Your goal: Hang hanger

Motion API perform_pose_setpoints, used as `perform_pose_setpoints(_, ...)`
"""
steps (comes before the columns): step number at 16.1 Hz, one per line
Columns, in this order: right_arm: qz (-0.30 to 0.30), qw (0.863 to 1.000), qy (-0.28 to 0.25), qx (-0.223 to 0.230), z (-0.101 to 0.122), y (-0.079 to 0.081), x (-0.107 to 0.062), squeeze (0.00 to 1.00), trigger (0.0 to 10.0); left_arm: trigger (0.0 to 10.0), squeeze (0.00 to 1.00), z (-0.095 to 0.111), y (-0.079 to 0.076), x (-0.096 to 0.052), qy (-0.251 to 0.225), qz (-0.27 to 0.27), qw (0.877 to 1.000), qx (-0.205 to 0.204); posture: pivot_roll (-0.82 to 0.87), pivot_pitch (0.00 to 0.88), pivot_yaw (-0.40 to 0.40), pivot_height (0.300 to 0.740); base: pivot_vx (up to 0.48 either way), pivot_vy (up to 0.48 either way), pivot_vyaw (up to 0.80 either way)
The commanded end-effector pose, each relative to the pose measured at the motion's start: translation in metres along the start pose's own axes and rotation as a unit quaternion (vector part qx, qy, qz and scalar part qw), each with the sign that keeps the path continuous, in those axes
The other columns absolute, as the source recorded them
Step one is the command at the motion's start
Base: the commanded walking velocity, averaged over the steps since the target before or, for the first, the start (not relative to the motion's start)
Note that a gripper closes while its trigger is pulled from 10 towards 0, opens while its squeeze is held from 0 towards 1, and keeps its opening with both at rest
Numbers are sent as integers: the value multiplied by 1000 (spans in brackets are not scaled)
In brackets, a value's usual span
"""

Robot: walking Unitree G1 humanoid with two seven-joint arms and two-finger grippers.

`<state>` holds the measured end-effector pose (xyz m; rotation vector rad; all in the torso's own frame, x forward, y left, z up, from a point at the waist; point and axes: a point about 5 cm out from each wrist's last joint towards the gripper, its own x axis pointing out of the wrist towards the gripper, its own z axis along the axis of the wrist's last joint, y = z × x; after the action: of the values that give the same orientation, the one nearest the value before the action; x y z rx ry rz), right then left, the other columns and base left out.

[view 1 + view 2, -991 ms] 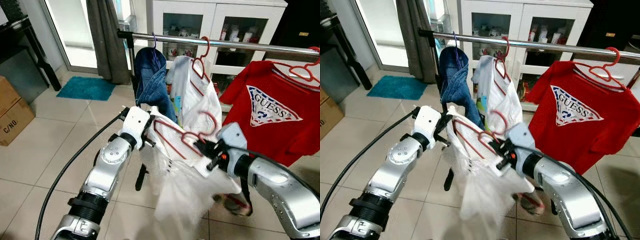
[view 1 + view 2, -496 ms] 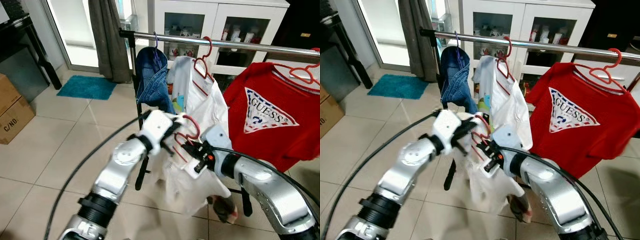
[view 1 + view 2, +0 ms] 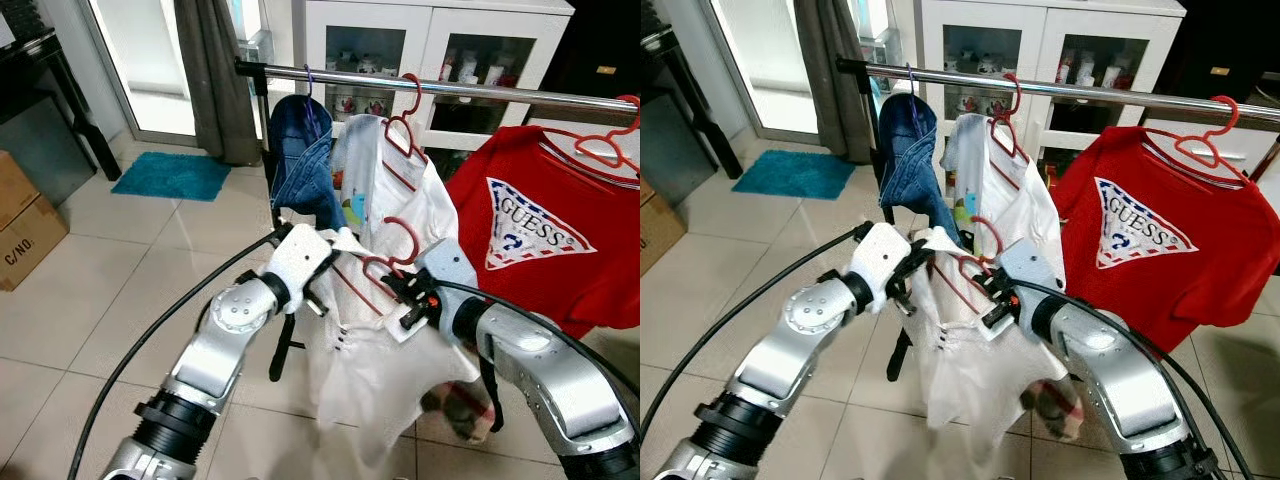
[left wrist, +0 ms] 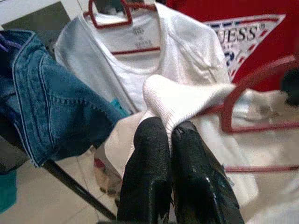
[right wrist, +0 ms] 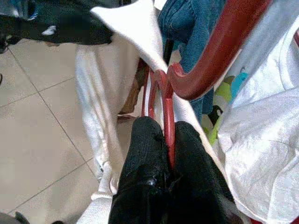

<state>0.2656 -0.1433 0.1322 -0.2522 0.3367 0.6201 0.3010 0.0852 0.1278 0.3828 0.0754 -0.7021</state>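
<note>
head views: i'm holding a red hanger (image 3: 385, 262) with a white shirt (image 3: 375, 350) draped on it, out in front of the clothes rail (image 3: 440, 87) and below it. my right gripper (image 3: 398, 290) has the hanger at the neck just under the hook; the hook curls up above my fingers, not on the rail. my left gripper (image 3: 322, 268) is at the shirt's left shoulder, beside the hanger's left end. on the rail: a denim garment (image 3: 305, 165), a second white shirt (image 3: 395, 180) on its own red hanger, and a red guess t-shirt (image 3: 545, 225) to the right. tiled floor (image 3: 100, 290) below, white cabinet (image 3: 1060, 50) behind, teal mat (image 3: 172, 175) by the curtain (image 3: 210, 70), cardboard box (image 3: 25, 225) far left.

left wrist view: my two fingers (image 4: 147, 158) are pressed together, pinching a fold of the white shirt's fabric that bunches up just past the tips. the red hanger's arm runs beside the tips, under the cloth, not between them. denim and the hung white shirt sit beyond.

right wrist view: my fingers (image 5: 145, 154) are clamped tight on the hanger's red neck, which stands straight up out of the gap. the hook bends away right above the tips. white shirt hangs on both sides of the fingers; the left gripper's dark shape sits at the far shoulder.
</note>
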Motion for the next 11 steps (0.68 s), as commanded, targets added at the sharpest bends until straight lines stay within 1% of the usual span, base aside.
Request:
perform_pose_setpoints(1,-23,1000,-21,-3,9,-9,-1,0,0,0,0,1,-9,-2,2,-36,999,4,-186,0,15,740,0,0,0)
perform_pose_setpoints(2,-24,999,-23,-1,10,-10,-1,0,0,0,0,1,-13,-2,3,-52,999,2,-186,0,15,740,0,0,0)
perform_pose_setpoints(3,-22,999,-34,4,13,-10,-1,0,0,10000,0,1,-24,-2,-1,-82,997,-10,-186,0,15,740,0,0,0)
perform_pose_setpoints(4,-31,999,-37,10,14,-11,-1,0,0,10000,0,3,-30,-2,-7,-108,994,-34,-189,0,19,740,0,0,0)
perform_pose_setpoints(5,-40,998,-36,14,13,-13,-1,0,0,10000,1000,5,-32,-4,-9,-119,992,-41,-189,0,19,740,0,0,0)
perform_pose_setpoints(7,-59,997,-40,29,12,-18,-1,0,0,10000,1000,5,-29,-7,-7,-119,992,-49,-187,0,17,740,0,0,0)
perform_pose_setpoints(8,-60,997,-42,38,10,-18,-3,0,0,10000,1000,0,-21,-10,1,-97,994,-52,-180,0,17,740,0,0,0)
perform_pose_setpoints(9,-60,997,-43,39,9,-18,-3,0,0,10000,1000,0,-18,-11,2,-86,995,-53,-180,0,17,740,0,0,0)
perform_pose_setpoints(11,-62,996,-48,47,2,-15,-6,0,0,10000,1000,2,1,-16,-19,-24,997,-70,-163,0,17,740,0,0,0)
